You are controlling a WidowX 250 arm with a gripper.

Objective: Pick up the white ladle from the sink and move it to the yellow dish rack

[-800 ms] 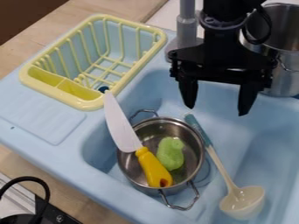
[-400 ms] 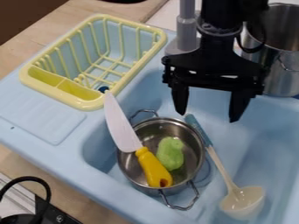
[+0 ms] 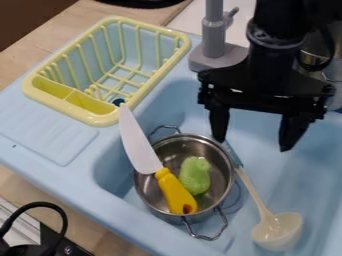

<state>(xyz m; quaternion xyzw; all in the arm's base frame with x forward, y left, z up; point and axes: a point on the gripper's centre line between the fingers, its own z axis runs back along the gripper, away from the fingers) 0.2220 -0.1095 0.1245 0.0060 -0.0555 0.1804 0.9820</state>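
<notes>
A blue sink (image 3: 57, 131) stretched across, a yellow dish rack (image 3: 103, 119) at its upper left. The gripper (image 3: 252, 144) hung fingers apart, nearest the ladle (image 3: 279, 231), lying right of the metal pot (image 3: 176, 150). A knife (image 3: 139, 147) leaned over the pot's rim, its handle beside a green toy (image 3: 194, 176) inside.

Black arm (with black cable)

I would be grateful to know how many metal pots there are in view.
2: a smaller pot in the sink, with a green toy inside, and a larger pot at the upper right, partly hidden by the arm.
</notes>
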